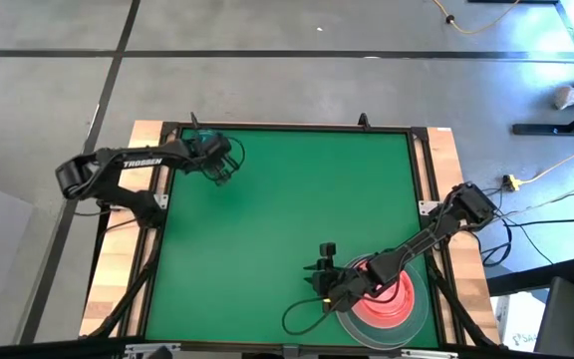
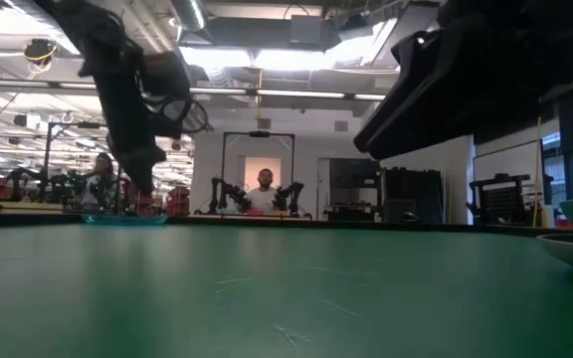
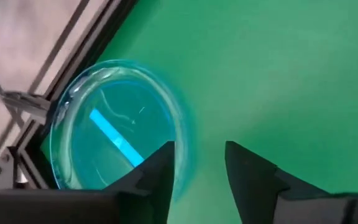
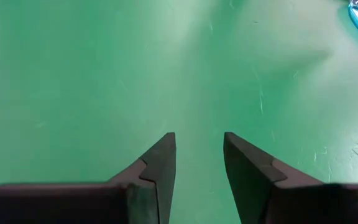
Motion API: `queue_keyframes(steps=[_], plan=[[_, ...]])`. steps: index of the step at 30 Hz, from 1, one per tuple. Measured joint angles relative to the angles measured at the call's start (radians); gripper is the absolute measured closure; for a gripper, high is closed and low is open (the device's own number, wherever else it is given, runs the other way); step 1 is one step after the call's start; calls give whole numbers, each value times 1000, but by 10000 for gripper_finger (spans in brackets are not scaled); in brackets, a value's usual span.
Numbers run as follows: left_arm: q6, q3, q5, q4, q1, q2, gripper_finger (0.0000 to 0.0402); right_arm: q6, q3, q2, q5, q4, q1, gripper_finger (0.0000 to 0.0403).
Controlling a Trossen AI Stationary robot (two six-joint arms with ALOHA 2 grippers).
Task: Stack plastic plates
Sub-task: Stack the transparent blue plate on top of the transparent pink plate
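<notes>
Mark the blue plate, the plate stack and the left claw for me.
Blue plate (image 3: 114, 134): left wrist view, on its bright bar.
Plate stack (image 1: 392, 299): high view, on the pink top plate.
Left claw (image 3: 197, 165): left wrist view, midway between fingertips.

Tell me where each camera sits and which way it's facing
High: overhead, straight down on the table, both arms.
Low: tabletop level, facing the room; arms come from above.
Left wrist: past the open left tool at the blue plate.
Right wrist: past the open right tool at bare mat.
Shared: the blue plate also shows in the right wrist view's corner.
</notes>
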State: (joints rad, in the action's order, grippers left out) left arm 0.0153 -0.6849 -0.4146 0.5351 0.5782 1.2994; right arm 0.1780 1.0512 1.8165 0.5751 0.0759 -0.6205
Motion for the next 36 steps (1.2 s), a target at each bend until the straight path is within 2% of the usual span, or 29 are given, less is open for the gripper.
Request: queue_keyframes(steps=[8,14,22,26,36], plan=[[-59,0,108,-125,119,165,256,0,0,1,0,1,0,276],[-79,-5,58,-144,147,256,258,-3,0,1,9,1,0,276],[-78,-3,37,-162,152,265,263,-4,0,1,24,3,0,276],[-78,-3,40,-166,155,266,288,-4,0,1,24,3,0,276],[-104,0,56,-182,149,269,393,-4,0,1,24,4,0,276]])
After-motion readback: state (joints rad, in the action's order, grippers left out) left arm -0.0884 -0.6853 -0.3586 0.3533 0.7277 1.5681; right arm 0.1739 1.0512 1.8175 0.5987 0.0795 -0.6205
